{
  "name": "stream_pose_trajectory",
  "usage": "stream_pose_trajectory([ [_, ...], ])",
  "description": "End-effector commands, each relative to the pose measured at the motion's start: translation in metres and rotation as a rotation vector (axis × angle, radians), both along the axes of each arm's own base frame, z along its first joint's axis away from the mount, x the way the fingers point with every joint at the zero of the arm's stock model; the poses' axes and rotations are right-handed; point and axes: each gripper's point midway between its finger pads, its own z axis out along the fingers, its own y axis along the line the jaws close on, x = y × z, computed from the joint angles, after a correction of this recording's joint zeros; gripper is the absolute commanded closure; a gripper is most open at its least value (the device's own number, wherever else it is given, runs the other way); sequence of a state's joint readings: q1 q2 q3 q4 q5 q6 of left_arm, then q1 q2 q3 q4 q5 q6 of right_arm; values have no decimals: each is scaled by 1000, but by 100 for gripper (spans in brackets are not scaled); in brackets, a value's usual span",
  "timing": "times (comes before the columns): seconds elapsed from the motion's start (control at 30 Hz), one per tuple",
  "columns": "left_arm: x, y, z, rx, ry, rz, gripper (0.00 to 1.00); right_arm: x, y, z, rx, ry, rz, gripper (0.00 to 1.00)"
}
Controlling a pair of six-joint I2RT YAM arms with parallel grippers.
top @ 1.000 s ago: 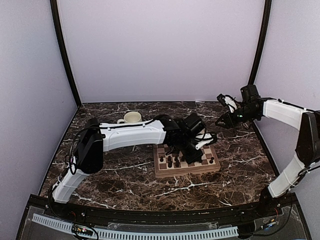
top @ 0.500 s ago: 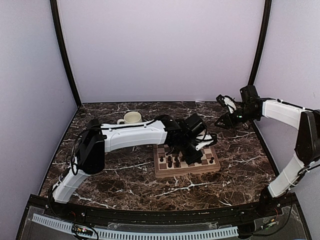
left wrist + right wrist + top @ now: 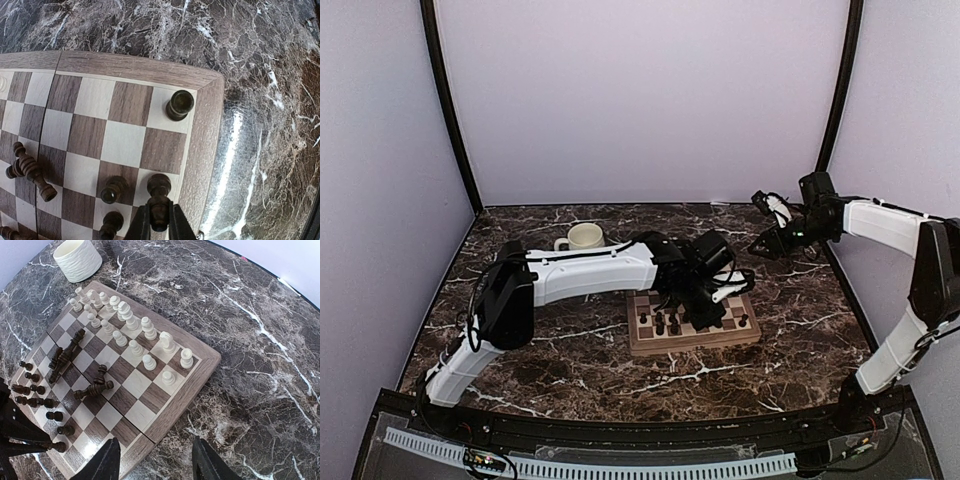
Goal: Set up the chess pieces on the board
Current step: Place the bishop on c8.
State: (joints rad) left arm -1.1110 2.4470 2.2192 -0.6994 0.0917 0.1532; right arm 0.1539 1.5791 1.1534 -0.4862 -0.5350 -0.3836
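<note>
On a dark marble counter [image 3: 570, 375] flanked by two white robot arms, the small wooden board [image 3: 692, 344] lies near the middle, with a cream mug [image 3: 585, 236] standing close to it towards the back left; the left arm reaches across the counter and hangs its left gripper [image 3: 159, 221] low over the board's right-hand end, closed tight on a single dark piece [image 3: 159, 192] at the edge row just beside the rim; whether that piece touches its square cannot be told. Two squares away, a dark corner piece [image 3: 180, 104] stands upright on a light square in the board's corner. The right wrist view shows the cream pieces [image 3: 131, 332] upright in two rows along one side of the board; the dark pieces [image 3: 37, 397] stand loosely along the opposite side, and several fallen dark pieces [image 3: 65, 357] lie tipped over on squares near the middle. The right gripper [image 3: 156, 462] hovers above bare counter off the board's far right corner, its fingers half open with nothing between them.
</note>
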Motion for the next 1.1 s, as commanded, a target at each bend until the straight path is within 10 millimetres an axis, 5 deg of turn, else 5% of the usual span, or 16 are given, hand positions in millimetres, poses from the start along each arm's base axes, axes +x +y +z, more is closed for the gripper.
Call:
stream_pose_trajectory([
  [0.0,-4,2,9,23,-12,-14,92,-1,2,-4,13,8,13,49],
  [0.6,-8,8,8,50,4,-17,89,-1,3,-5,14,15,21,48],
  [0.87,-6,6,9,40,3,-3,67,-2,3,-5,16,16,23,48],
  [1.07,-6,4,11,27,3,-2,63,-2,3,-6,16,19,24,47],
])
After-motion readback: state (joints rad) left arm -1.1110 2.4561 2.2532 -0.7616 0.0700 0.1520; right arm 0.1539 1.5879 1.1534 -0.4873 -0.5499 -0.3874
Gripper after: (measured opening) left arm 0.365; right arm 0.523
